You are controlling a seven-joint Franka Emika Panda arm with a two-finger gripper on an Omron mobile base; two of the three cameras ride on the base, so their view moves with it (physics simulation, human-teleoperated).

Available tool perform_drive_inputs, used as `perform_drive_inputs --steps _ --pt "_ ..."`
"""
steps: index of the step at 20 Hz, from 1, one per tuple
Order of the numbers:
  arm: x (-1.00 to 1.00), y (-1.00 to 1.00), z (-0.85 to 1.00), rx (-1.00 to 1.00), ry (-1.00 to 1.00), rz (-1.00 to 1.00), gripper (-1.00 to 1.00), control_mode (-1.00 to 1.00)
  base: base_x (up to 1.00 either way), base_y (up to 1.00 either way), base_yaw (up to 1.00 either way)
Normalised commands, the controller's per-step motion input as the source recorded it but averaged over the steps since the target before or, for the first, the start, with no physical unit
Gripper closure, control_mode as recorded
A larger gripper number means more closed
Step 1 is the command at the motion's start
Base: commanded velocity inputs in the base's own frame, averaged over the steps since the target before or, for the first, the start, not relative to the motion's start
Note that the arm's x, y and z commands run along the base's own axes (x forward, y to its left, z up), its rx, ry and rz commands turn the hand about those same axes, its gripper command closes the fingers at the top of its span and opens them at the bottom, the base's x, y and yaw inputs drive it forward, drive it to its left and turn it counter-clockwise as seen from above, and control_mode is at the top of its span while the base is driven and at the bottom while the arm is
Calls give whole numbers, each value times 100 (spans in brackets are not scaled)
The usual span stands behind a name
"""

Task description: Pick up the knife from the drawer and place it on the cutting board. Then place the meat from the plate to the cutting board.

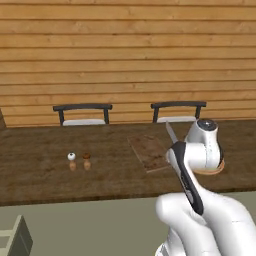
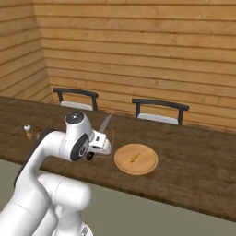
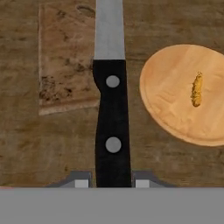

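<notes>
Hand [image 3: 113,181] closed on the knife [image 3: 112,113]: both finger tips press the butt of the black handle, one per side. Two silver rivets show on the handle; blade runs toward 12 o'clock in the hand view and leaves the frame at the top. No brand, label or writing readable on knife, board or plate.

Knife is held in the air above the table [image 1: 45,182]. In the left base view the blade [image 1: 171,131] sticks up at 11 o'clock from beside the arm; in the right base view the blade [image 2: 105,123] slants toward 1 o'clock above the wrist.

Cutting board [image 3: 65,65]: on the table, at 10 o'clock of the handle in the hand view; the blade crosses its right edge. Board [image 1: 149,151] bare.

Plate [image 3: 186,94]: at 3 o'clock of the handle, apart from the board. Meat [image 3: 197,89], a small golden-yellow strip, lies on it. Plate [image 2: 136,159] rests near the table's front edge.

Two small shakers [image 1: 79,161] stand close together, at 9 o'clock of the board. Two chairs [image 1: 82,114] stand behind the table against the wooden wall.
</notes>
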Motion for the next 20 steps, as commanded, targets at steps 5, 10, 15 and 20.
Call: perform_drive_inputs --steps 5,10,15,20 --pt "100 28 -1 0 6 11 100 -100 0 0 0" --pt "100 39 -3 -2 19 11 100 -100 0 0 0" --pt "91 50 -30 0 26 9 100 -100 0 0 0" --pt "44 11 -55 0 13 -2 100 -100 0 0 0"
